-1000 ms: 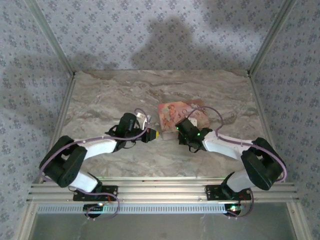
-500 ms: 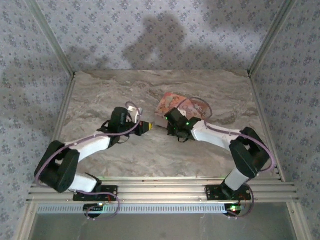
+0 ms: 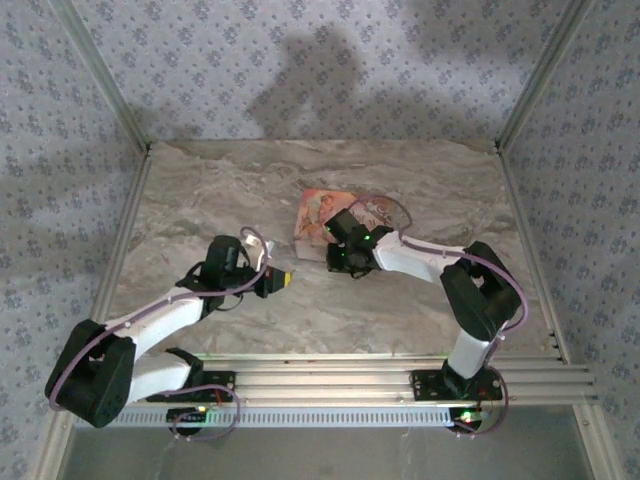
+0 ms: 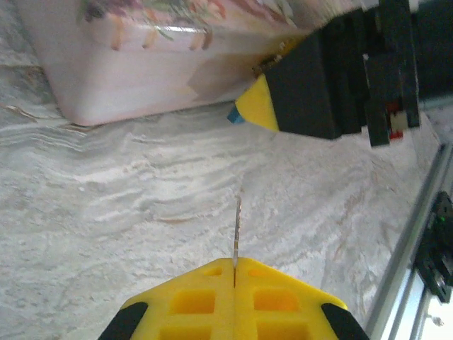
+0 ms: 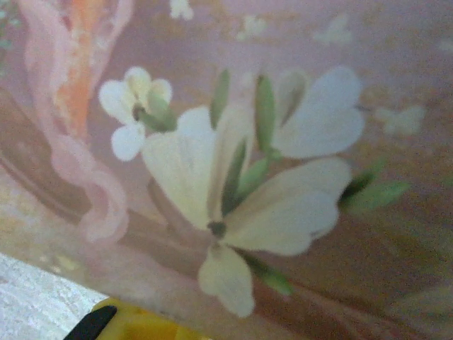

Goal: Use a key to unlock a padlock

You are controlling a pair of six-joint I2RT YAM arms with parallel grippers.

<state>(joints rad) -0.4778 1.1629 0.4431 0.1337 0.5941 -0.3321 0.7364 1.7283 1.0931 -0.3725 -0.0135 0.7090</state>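
My left gripper (image 4: 234, 263) is shut on the key (image 4: 237, 225), whose thin blade sticks out from between the yellow pads. It points toward my right gripper (image 3: 332, 260), a short gap away over the marble table. At the tip of the right gripper's yellow pad (image 4: 258, 106) a small teal-blue corner of the padlock (image 4: 232, 115) peeks out, apparently pinched there. Most of the padlock is hidden. In the top view the left gripper (image 3: 282, 280) lies left of and slightly nearer than the right one.
A pink flower-printed box (image 3: 318, 215) lies on the marble table (image 3: 200, 200) directly behind the right gripper. It looms close in the right wrist view (image 5: 269, 177). An aluminium rail (image 3: 320, 375) runs along the near edge, and patterned walls enclose the table.
Both arms have swung left. The left gripper drew back with the key, but the gap between the grippers stayed about the same. The pink box shifted left with the right gripper.
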